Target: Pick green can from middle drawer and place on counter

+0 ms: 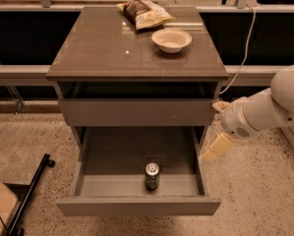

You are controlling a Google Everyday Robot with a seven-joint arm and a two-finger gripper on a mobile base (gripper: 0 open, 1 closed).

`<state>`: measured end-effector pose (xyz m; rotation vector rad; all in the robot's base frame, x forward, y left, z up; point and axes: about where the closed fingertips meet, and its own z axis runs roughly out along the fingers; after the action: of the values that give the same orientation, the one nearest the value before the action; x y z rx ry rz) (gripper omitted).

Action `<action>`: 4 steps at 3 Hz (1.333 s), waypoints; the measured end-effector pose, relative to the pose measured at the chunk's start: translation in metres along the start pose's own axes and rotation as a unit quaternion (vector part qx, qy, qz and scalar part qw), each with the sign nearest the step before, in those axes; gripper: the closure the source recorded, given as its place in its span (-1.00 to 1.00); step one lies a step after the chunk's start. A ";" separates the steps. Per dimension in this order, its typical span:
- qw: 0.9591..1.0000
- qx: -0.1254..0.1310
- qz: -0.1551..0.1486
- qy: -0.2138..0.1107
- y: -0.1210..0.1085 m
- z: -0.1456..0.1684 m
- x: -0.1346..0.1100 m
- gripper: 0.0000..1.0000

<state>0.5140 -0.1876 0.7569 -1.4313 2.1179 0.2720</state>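
– Where is the green can (152, 175)?

– Standing upright on the floor of the middle drawer (136, 205), low in the frame and a little right of centre. The drawer is pulled fully out, and the can sits close behind its front wall, silver top facing up.

– And the gripper (211, 131)?

– At the right of the frame, outside the cabinet, just beside the drawer's right wall. Its white arm comes in from the right edge.

– What are the fingers (218, 147) doing?

– They are spread wide, one cream tip up by the closed drawer front (136, 112) above, the other slanting down towards the open drawer. Nothing is between them.

– So how does the can lie relative to them?

– Below and to the left of the lower fingertip, apart from it, with the drawer's right wall between the two.

– Anything on the tabletop (107, 43)?

– A white bowl (171, 39) at its upper right and a chip bag (144, 13) along the far edge.
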 end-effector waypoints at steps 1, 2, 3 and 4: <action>1.000 -0.005 0.010 -0.003 0.003 0.037 0.025 -1.00; 1.000 -0.016 0.005 -0.005 0.005 0.082 0.045 -1.00; 1.000 -0.018 0.007 -0.006 0.005 0.088 0.048 -1.00; 1.000 -0.019 0.020 -0.008 0.008 0.096 0.053 -1.00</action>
<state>0.5248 -0.1815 0.6473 -1.4039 2.1416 0.3401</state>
